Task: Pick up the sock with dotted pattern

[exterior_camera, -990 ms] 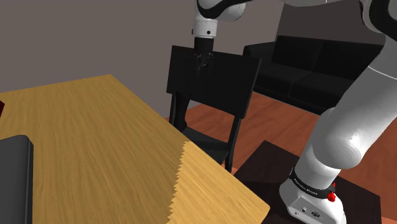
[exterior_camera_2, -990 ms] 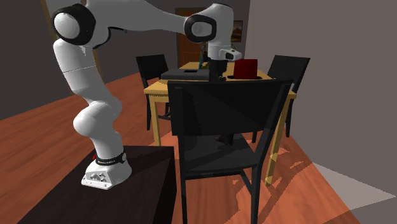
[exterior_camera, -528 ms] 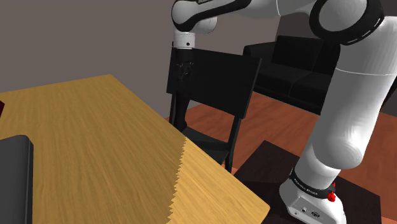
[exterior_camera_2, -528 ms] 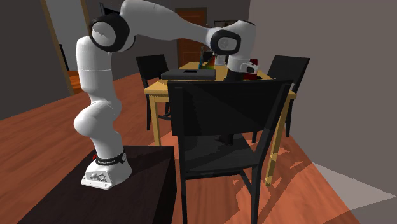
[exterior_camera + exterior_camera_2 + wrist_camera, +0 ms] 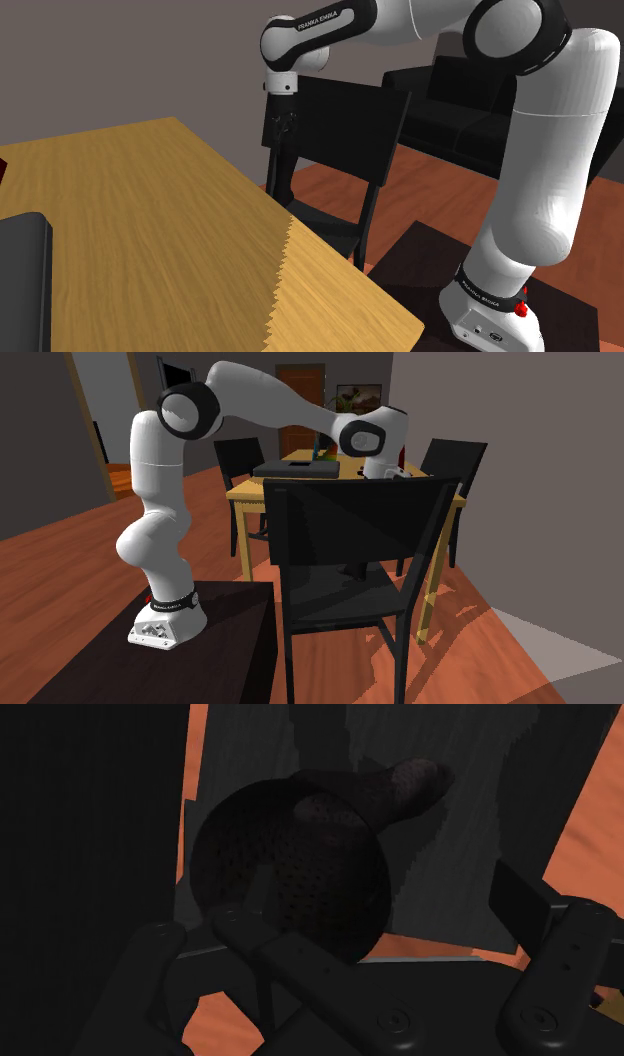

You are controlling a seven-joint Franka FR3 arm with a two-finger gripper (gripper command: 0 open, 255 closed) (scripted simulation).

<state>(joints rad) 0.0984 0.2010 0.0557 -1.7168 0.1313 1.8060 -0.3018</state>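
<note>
A dark sock (image 5: 300, 874) with a fine dotted pattern lies bunched on the black seat of a chair (image 5: 440, 884). Its round opening faces the hand and its toe points away. My gripper (image 5: 362, 969) hangs above it with both black fingers (image 5: 565, 964) standing wide apart and nothing between them. In the shoulder view the gripper (image 5: 280, 125) hangs in front of the black chair's back (image 5: 340, 125), just off the wooden table's far corner. From the second exterior view, the white wrist (image 5: 372, 437) dips behind that chair's back (image 5: 350, 527).
The wooden table (image 5: 150, 230) covers the shoulder view's left, with a flat black thing (image 5: 20, 280) at its edge. A black sofa (image 5: 470, 100) stands behind the chair. Two more black chairs (image 5: 240, 462) (image 5: 455, 462) flank the table. The arm's dark stand (image 5: 200, 652) sits on the reddish floor.
The hand has swung toward the shoulder view's left and come down beside the chair's back. The fingers have stayed apart throughout.
</note>
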